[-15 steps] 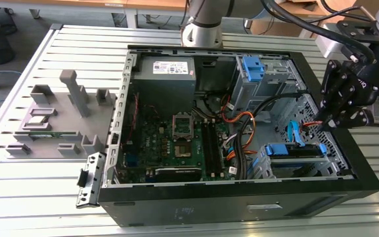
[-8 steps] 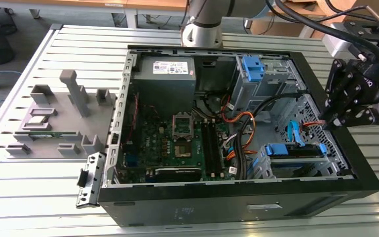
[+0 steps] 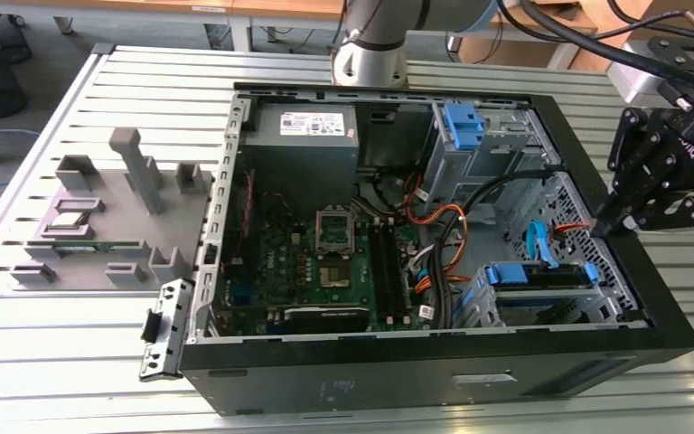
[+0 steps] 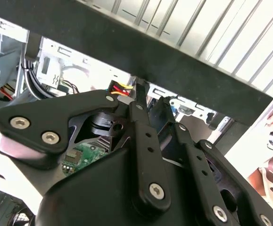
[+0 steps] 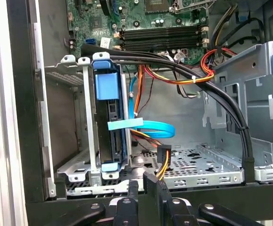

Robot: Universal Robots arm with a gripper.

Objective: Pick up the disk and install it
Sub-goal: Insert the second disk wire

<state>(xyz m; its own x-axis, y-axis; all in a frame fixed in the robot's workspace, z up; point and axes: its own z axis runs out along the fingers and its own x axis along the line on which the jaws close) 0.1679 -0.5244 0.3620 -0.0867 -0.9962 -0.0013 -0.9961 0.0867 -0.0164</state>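
- Disk [image 5: 111, 127] is sitting edge-on in the metal drive cage [image 5: 86, 141], left of centre in the first wrist view. In the exterior view it [image 3: 542, 274] is lying at lower right, inside the computer case [image 3: 672, 312].
- Gripper [image 5: 143, 186] is hovering at the bottom edge of the first wrist view, over the case's black rim. Its fingers are drawn almost together and are carrying nothing. It is not touching the disk.
- In the exterior view the gripper [image 3: 613, 226] is hanging at the right, above the case's side wall.
- Orientation: in the first wrist view the disk's long axis is running top to bottom. A thin edge is facing the camera and the blue rail tab is pointing to the top of the frame.
- In the exterior view the long axis is running roughly left to right, blue rail upward.
- Whether the disk is fully home I cannot tell.
- Risk: the blue data cable [image 5: 150, 126] and the power plug [image 5: 163, 155] are dangling just beside the disk. Fingers going down here are likely snagging or tugging them.
- Risk: the black cable bundle [image 5: 230, 113] is arching across the bay and could catch a finger link.
- Risk: the rim is close under the fingertips, so a low sideways move is probably clipping it.
- Risk: pushing off-axis could be jamming the rails in the cage.
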